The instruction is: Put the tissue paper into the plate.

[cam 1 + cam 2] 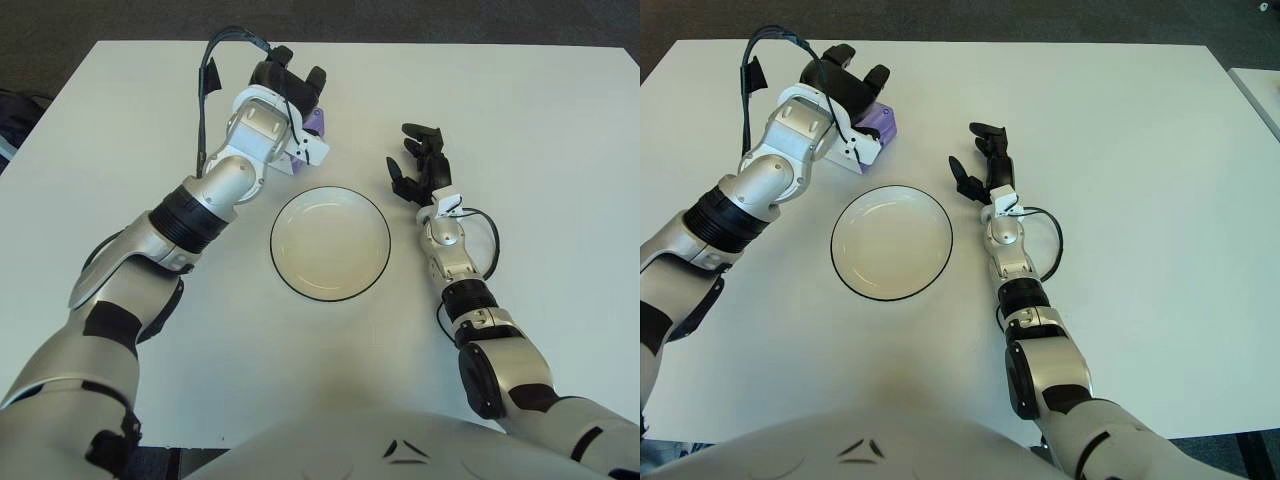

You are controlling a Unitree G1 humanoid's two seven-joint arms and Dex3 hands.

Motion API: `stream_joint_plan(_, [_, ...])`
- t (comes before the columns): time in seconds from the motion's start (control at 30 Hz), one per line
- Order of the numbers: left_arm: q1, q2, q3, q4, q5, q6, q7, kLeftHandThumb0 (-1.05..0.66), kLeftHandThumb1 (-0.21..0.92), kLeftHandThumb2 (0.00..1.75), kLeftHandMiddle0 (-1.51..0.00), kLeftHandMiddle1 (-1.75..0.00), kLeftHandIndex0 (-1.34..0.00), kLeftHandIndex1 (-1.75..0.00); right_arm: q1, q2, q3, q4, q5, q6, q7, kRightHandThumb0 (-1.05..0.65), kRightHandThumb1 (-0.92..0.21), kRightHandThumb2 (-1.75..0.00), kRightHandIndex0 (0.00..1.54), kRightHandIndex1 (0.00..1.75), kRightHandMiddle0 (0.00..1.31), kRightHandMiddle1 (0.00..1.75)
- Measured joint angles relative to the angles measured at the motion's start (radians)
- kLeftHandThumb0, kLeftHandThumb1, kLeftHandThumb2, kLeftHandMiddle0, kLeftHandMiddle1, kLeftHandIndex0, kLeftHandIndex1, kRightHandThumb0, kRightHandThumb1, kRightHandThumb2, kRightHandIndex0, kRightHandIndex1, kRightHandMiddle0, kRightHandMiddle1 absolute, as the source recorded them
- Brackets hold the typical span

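A small purple tissue packet lies on the white table, just beyond the upper left of the plate; my left hand hides most of it. The white plate with a dark rim is empty in the middle of the table. My left hand is over the packet with its fingers extended past it, not closed round it. In the right eye view the packet shows at the hand's right side. My right hand shows to the right of the plate, fingers spread and empty.
The white table reaches the far edge at the top of the view. A dark object sits off the table's left edge. A black cable loops from my left wrist.
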Motion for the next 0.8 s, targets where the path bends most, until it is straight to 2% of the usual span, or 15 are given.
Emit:
stream_joint_plan(0.17, [0.015,-0.01,0.016,-0.001,0.001,0.008,0.003,-1.05,0.92,1.06,-0.07,-0.01,0.0,-0.1,-0.006,0.0,0.0,0.01,0.0,-0.004,-0.001,-0.56,-0.72,-0.62,0.42,0.71,0.0,1.07])
stream_joint_plan(0.5, [0.033,-0.075,0.019,0.06,0.045,0.095,0.015,-1.05,0.92,1.08,-0.1,-0.02,0.0,0.0,-0.016,-0.002,0.0,0.026,0.0,-0.01,-0.001,-0.56,-0.72,-0.62,0.41,0.7,0.0,1.05])
stream_joint_plan(0.6, [0.02,-0.104,0.019,0.142,0.042,0.108,0.043,-1.05,0.92,1.13,-0.15,-0.04,0.0,0.0,-0.018,-0.003,-0.001,0.031,0.0,-0.014,-0.001,-0.56,-0.72,-0.62,0.41,0.7,0.0,1.05])
stream_joint_plan(0.8, [-0.047,-0.159,0.017,0.4,0.016,0.109,0.104,-1.05,0.92,1.22,-0.27,-0.08,0.0,0.0,-0.024,-0.004,0.0,0.034,0.0,-0.017,0.001,-0.56,-0.72,-0.62,0.42,0.7,0.0,1.05])
